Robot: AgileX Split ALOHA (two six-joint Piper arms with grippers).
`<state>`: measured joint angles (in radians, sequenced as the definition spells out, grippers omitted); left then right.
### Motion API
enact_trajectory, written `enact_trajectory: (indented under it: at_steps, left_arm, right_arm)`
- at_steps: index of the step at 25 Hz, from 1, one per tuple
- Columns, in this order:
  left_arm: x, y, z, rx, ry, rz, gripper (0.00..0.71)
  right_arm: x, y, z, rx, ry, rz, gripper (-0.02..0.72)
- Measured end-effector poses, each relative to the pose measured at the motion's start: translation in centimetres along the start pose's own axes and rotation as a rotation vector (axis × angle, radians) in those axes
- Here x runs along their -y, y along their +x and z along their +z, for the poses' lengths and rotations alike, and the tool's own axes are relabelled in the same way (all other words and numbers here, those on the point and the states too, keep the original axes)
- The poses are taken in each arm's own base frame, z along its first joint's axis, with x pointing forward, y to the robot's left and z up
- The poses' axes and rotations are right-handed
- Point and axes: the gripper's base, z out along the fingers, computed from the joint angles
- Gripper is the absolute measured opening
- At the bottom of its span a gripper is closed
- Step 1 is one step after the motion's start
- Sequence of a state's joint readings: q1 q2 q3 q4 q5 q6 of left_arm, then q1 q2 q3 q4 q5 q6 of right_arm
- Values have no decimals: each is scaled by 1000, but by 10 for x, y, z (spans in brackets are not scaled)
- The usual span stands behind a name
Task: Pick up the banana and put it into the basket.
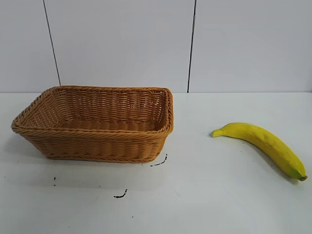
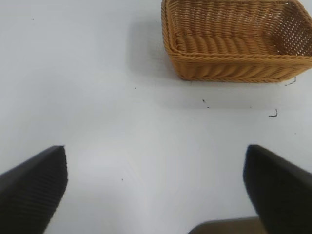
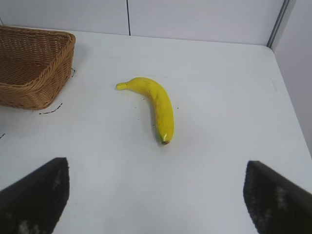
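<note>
The wicker basket [image 1: 95, 124] sits on the white table [image 1: 204, 200], and I use it as my landmark. It is tan-orange, rectangular, with sloping woven sides and a braided rim, and nothing lies inside it. The banana [image 1: 263, 145] lies flat on the table well apart from the basket, off its right-hand short side as the exterior camera sees it. Its stem end points back toward the basket and its dark tip points away and toward the camera. The curve of the fruit bows upward in that view. It is yellow with faint brown specks.

A few small black marks [image 1: 160, 162] sit on the table just beside the basket's near right corner, and another lies a little farther out from the near side.

Neither arm shows in the exterior view. The left gripper [image 2: 156, 190] hangs above bare table on the far side of the basket from the banana, its 2 dark fingers [image 2: 34, 185] spread wide and holding nothing. The right gripper [image 3: 156, 195] hovers over the table beyond the banana's dark tip, also with its 2 fingers [image 3: 275, 200] spread wide and empty. From the right wrist camera the banana [image 3: 157, 103] lies straight ahead of that gripper, and the basket [image 3: 31, 63] is off to the left.
</note>
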<state>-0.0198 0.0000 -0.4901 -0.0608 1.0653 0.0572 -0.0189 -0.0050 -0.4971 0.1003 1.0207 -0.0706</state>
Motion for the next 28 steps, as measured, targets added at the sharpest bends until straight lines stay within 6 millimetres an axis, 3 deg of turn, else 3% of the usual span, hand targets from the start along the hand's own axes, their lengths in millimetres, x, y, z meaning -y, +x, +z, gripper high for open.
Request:
enact_trajectory:
  at_steps: [9, 15, 20, 28]
  left_arm:
    - [0, 0, 0, 0, 0, 0, 695]
    - [0, 0, 0, 0, 0, 0, 695]
    - [0, 0, 0, 0, 0, 0, 695]
    - [0, 0, 0, 0, 0, 0, 695]
  right_arm:
    - [1, -2, 0, -12, 13, 16, 696]
    - [4, -43, 19, -156, 15, 56, 696]
    - [8, -89, 57, -315, 15, 68, 696]
    - [18, -139, 152, -570, 16, 55, 696]
